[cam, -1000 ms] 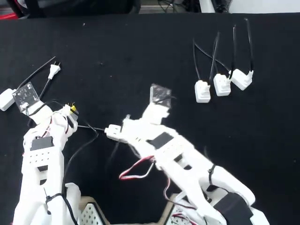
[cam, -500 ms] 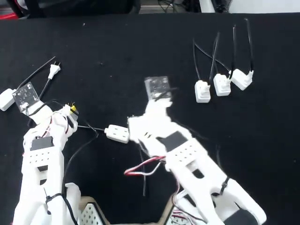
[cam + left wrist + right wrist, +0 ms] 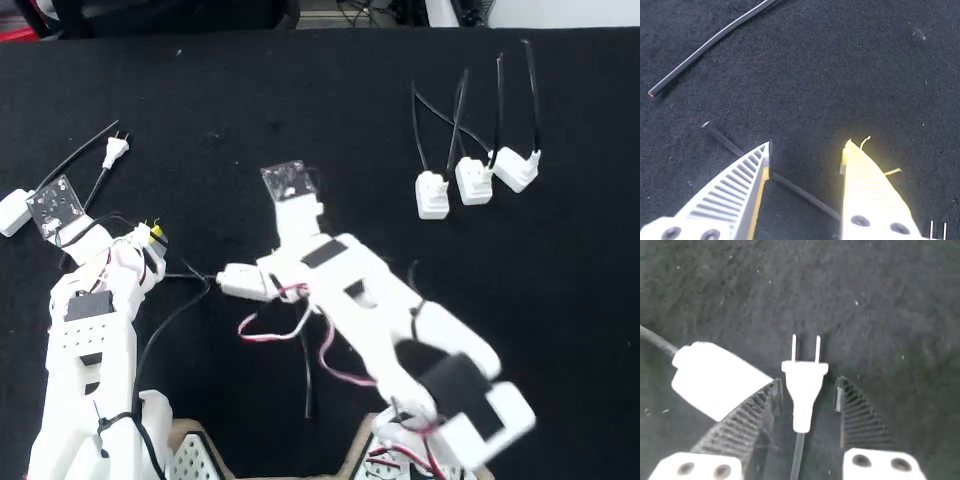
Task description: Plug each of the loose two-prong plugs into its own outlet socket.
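The right gripper [image 3: 807, 384] is released, its fingers spread to either side of a white two-prong plug [image 3: 804, 390]. The plug lies on the black table [image 3: 900, 300] with its prongs pointing out past the fingertips and its cord trailing back between them. Neither finger visibly presses on it. Just outside one finger lies a white outlet socket [image 3: 715, 377]. The left gripper [image 3: 807, 145] is also released, fingers apart with nothing in them, and a thin black cable [image 3: 800, 191] crosses the table beneath the gap. Farther out beyond the left fingers, a second plug [image 3: 116, 150] lies loose. Well apart from both grippers, three white socket blocks [image 3: 473, 181] sit in a row at the far side.
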Controlling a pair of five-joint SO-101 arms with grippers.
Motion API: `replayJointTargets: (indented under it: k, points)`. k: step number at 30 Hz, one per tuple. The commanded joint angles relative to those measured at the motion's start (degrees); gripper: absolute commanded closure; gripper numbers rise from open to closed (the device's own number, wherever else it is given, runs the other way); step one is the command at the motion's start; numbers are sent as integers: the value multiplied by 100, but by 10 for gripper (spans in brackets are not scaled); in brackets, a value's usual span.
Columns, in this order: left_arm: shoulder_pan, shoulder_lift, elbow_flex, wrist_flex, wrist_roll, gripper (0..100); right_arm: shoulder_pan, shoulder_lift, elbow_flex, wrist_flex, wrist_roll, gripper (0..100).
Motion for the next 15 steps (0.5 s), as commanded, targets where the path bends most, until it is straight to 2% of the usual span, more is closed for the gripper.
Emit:
replayJointTargets:
  k: [1,8,10,13,15]
  points:
    - [-57,-88,-84,-70,79,773,26,347,-637,88,255,811]
    - [-57,-88,-84,-70,79,773,123,708,-734,396,1495,813]
    - [-57,-88,-84,-70,79,773,325,523,-743,607,1829,865]
    - [-57,-88,-84,-70,79,773,747,22,-725,738,2242,995]
    - [-57,-88,-84,-70,79,773,1002,-462,-725,949,2532,972]
